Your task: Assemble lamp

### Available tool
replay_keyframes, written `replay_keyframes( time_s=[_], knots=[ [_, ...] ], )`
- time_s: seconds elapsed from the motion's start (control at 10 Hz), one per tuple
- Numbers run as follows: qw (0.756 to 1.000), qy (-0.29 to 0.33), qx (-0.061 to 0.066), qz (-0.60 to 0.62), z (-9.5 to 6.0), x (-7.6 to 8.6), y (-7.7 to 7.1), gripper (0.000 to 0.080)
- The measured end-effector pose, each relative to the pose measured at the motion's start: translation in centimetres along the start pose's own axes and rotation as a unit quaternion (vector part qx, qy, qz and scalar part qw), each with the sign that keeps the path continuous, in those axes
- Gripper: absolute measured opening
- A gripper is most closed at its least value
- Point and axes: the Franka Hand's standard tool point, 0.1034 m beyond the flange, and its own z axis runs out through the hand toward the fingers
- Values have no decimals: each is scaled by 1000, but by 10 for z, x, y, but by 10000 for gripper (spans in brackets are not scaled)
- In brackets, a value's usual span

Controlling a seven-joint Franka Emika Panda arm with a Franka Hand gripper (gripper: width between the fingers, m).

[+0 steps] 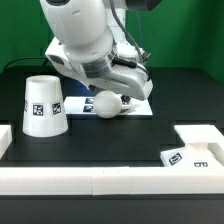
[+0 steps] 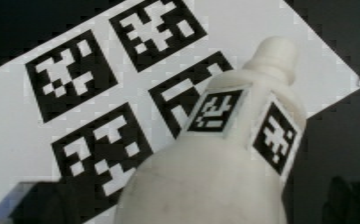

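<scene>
The white bulb (image 1: 105,105) lies on its side on the marker board (image 1: 143,108). In the wrist view the bulb (image 2: 221,170) fills the lower middle, its tagged neck (image 2: 266,90) pointing away over the marker board (image 2: 52,120). My gripper (image 1: 117,93) hangs right above the bulb and looks open, its jaws standing off to either side of the round head without touching it. The tapered shade (image 1: 42,105) stands mouth down at the exterior view's left. The flat square base (image 1: 188,157) lies at the front right.
A low white wall (image 1: 100,180) runs along the table's front, with sides running back at the left (image 1: 4,140) and right (image 1: 200,135). The arm's bulk hides part of the marker board in the exterior view.
</scene>
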Motion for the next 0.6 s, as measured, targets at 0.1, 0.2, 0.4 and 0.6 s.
replay_keyframes(
  time_s=[0.1, 0.2, 0.4, 0.6],
  knots=[
    [1000, 0, 1, -2, -1, 0, 1, 699],
    [1000, 0, 2, -6, -1, 0, 4, 699],
    [1000, 1, 2, -7, 2, 2, 7, 699],
    [1000, 5, -1, -4, 10, 8, 8, 699]
  ],
)
